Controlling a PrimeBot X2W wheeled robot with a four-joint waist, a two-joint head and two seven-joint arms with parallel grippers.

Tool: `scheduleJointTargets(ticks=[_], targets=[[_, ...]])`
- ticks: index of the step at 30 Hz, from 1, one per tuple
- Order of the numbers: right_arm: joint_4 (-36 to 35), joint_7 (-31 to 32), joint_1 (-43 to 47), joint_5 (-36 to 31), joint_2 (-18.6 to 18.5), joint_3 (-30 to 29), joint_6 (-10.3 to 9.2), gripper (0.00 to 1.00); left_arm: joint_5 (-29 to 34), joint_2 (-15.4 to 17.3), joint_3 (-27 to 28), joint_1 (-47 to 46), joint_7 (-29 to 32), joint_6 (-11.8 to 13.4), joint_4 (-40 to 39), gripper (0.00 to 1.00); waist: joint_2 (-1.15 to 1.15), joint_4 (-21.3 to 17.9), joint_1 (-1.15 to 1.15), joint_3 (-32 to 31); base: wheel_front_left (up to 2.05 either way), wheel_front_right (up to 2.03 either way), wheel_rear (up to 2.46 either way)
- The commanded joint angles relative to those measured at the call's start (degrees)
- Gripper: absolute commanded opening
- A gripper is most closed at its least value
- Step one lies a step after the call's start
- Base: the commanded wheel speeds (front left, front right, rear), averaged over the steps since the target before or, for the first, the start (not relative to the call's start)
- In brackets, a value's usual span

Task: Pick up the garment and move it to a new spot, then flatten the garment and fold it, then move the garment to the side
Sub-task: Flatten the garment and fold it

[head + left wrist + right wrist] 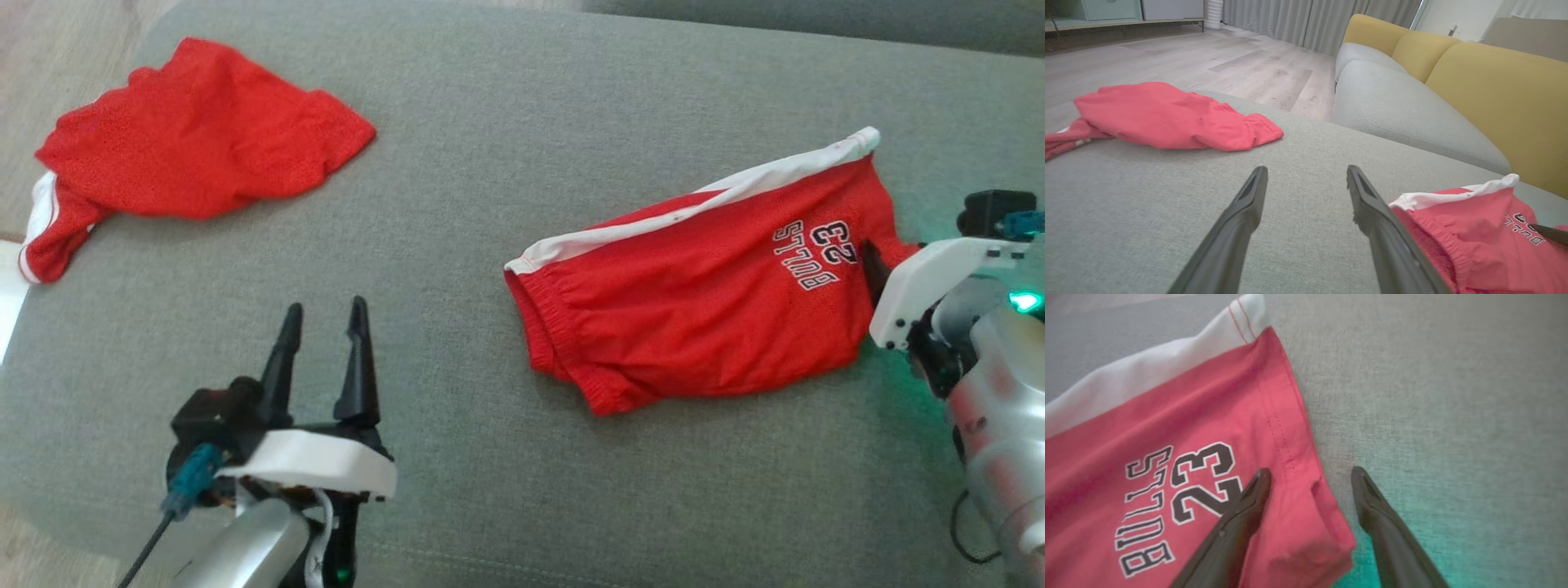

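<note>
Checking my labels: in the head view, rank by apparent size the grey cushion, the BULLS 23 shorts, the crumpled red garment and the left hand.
grey cushion
BULLS 23 shorts and crumpled red garment: too alike to rank
left hand: smallest

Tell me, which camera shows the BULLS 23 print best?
The right wrist view: the print is close and large, though one dark finger hides a corner of the 23. The head view shows it whole but small. The left wrist view catches just a few letters, far right.
</note>
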Motion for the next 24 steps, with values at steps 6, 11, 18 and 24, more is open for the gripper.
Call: scheduleJointTargets(ticks=[6,11,18,24], targets=[[-2.5,5.2,-0.1,4.9,1.6,4.5,0.37,0.51,1.2,2.5,5.0,0.7,-0.7,0.8,-3.9,1.00,0.00,0.4,-0.01,0.0,0.00,0.00,0.00],[-5.9,7.1,1.2,7.6,1.1,8.6,0.37,0.00,1.7,2.5,6.1,1.4,-0.7,1.0,-4.8,1.00,0.00,-0.2,-0.01,-0.5,0.00,0.00,0.00],[-7.9,2.5,1.9,8.9,0.7,9.8,0.37,0.00,2.4,2.7,6.6,1.8,-0.7,0.9,-4.9,1.00,0.00,-2.1,-0.01,-2.2,0.00,0.00,0.00],[-9.5,-2.1,5.3,11.6,0.7,8.9,0.37,0.00,3.1,3.2,7.1,3.0,-0.7,1.6,-4.6,1.00,0.00,-6.0,-0.01,-5.7,0.00,0.00,0.00]])
